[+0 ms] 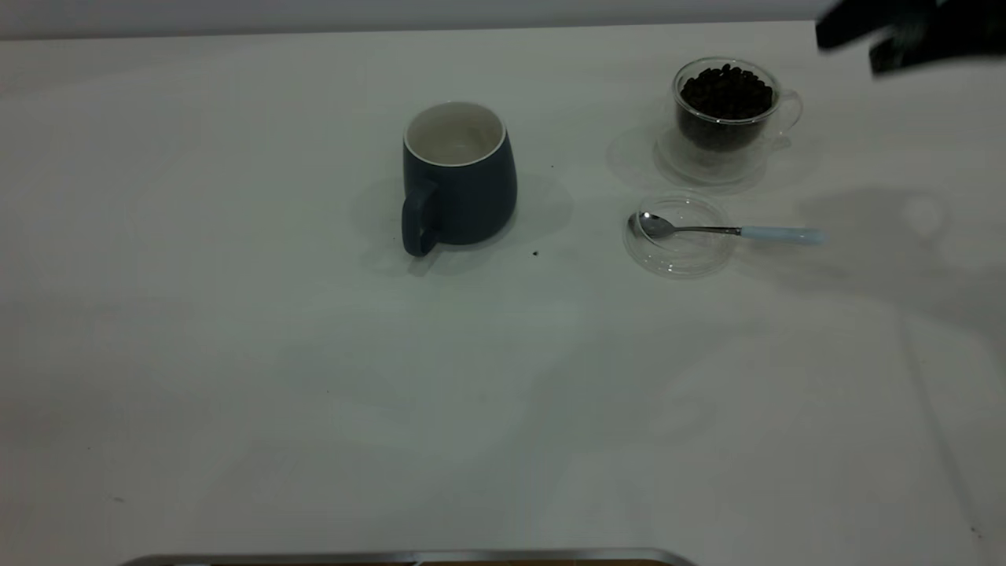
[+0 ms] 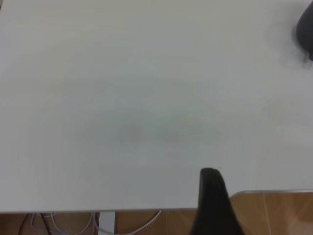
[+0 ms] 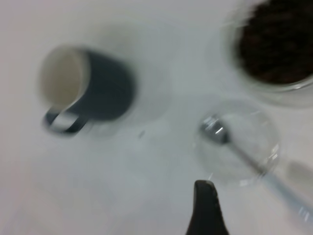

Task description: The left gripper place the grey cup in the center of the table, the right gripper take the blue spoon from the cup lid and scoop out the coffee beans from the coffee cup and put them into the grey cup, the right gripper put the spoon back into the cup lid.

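Observation:
The grey cup (image 1: 460, 177) stands upright and empty in the middle of the table, handle towards the front; it also shows in the right wrist view (image 3: 93, 88). The clear coffee cup (image 1: 727, 106) holds dark coffee beans (image 1: 725, 92) at the back right. In front of it, the blue-handled spoon (image 1: 727, 230) lies with its bowl in the clear cup lid (image 1: 680, 236) and its handle sticking out to the right. My right gripper (image 1: 880, 43) hovers open and empty at the back right, above and right of the coffee cup. My left gripper is outside the exterior view; one finger (image 2: 211, 196) shows over the table's edge, holding nothing.
A small dark crumb lies near the grey cup. The white table (image 1: 314, 377) has a metal-trimmed front edge (image 1: 409, 556). In the left wrist view a dark shape, likely the grey cup (image 2: 305, 29), sits at the frame's border.

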